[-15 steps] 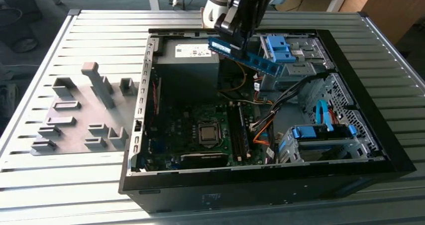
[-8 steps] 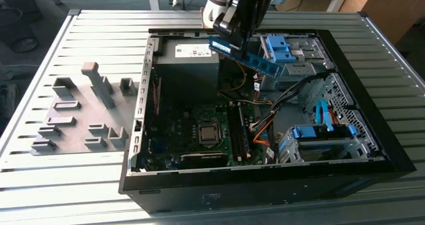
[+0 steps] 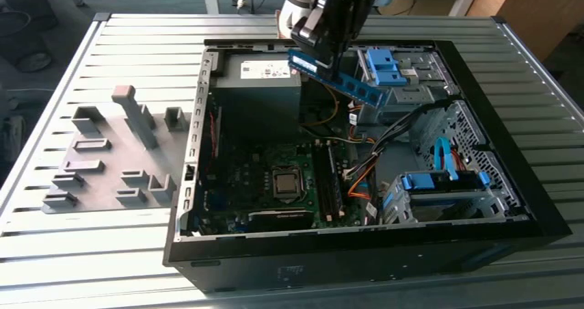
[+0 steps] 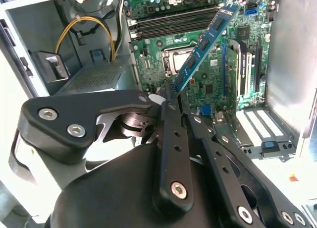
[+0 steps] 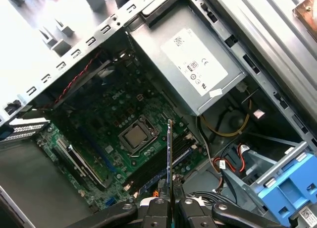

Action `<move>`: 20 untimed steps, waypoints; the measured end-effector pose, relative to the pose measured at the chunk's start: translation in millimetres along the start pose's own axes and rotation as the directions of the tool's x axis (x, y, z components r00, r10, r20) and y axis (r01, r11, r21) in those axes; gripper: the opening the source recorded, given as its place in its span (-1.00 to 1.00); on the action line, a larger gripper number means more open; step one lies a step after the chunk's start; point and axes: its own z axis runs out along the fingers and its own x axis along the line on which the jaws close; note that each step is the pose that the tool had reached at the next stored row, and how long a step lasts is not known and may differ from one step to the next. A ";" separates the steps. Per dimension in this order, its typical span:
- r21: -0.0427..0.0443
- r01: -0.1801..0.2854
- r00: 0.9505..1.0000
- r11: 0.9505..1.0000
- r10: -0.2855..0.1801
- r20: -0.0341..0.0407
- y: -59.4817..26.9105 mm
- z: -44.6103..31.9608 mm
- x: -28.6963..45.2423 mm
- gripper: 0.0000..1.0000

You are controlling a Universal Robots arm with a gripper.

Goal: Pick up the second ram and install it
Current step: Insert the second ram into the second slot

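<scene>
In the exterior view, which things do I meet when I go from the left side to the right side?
Grey holder blocks → power supply box → RAM stick held in the gripper → blue drive latch.

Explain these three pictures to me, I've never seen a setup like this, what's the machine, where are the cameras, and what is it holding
It is a robot arm working over an open computer case that lies on a slatted metal table. The exterior view comes from a camera standing off the arm; both wrist views come from cameras riding on the arm, looking down into the case. The gripper is shut on the second ram, a thin blue memory stick, held in the air above the green motherboard. Beside the case, at the exterior view's left, sits a grey tray of holder blocks.
</scene>
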 end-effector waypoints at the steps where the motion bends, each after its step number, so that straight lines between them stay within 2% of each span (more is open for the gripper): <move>1: 0.000 -0.005 1.000 1.000 0.005 0.000 0.0 0.0 0.0 -0.72; 12: 0.001 -0.085 0.996 0.996 0.085 0.001 0.0 0.2 0.0 -0.72; 13: 0.002 -0.136 0.991 0.991 0.136 0.001 0.0 0.4 0.0 -0.72; 20: 0.002 -0.181 0.983 0.983 0.181 0.002 -0.2 0.7 -0.2 -0.72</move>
